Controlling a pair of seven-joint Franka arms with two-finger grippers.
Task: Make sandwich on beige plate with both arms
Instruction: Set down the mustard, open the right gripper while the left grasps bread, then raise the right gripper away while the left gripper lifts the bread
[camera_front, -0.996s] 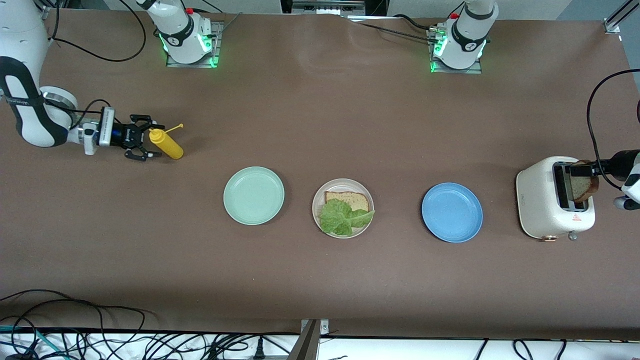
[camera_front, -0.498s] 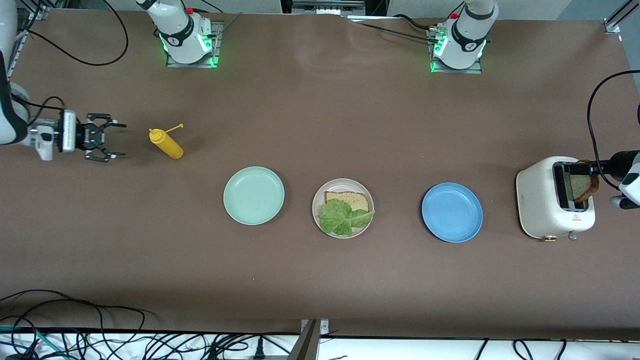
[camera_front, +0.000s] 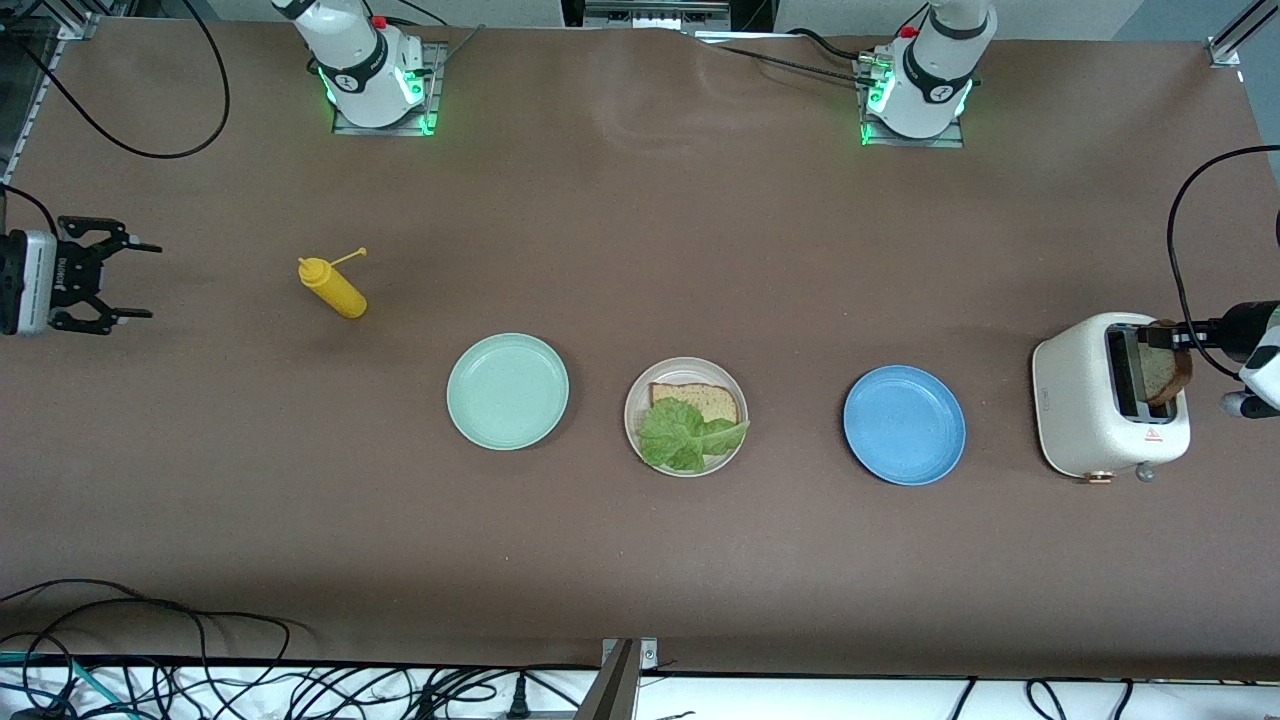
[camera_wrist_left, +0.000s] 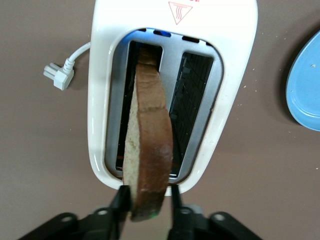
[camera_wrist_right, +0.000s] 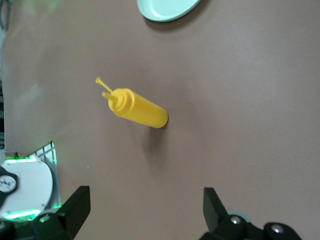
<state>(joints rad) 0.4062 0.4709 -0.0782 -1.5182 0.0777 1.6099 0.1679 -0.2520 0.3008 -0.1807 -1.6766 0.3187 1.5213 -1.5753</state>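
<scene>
- left gripper (camera_wrist_left: 146, 212) is closing on a bread slice (camera_wrist_left: 147, 150) standing in a slot of the white toaster (camera_front: 1085, 420), which bears a red heat-warning triangle; other writing unreadable.
- right gripper (camera_front: 128, 281) hangs spread wide over the table's right-arm end, apart from the yellow squeeze bottle (camera_front: 333, 287).
- beige plate (camera_front: 634, 400) holds bread (camera_front: 700, 398) and lettuce (camera_front: 685, 436), between the mint-green plate (camera_front: 507, 391) and blue plate (camera_front: 904, 425).

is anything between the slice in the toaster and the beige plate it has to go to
The blue plate lies on the table between the toaster and the beige plate, but it is low; a lifted slice should pass over it. The left pincer is closing on the bread slice, half out of its slot. The right pincer waits open.
</scene>
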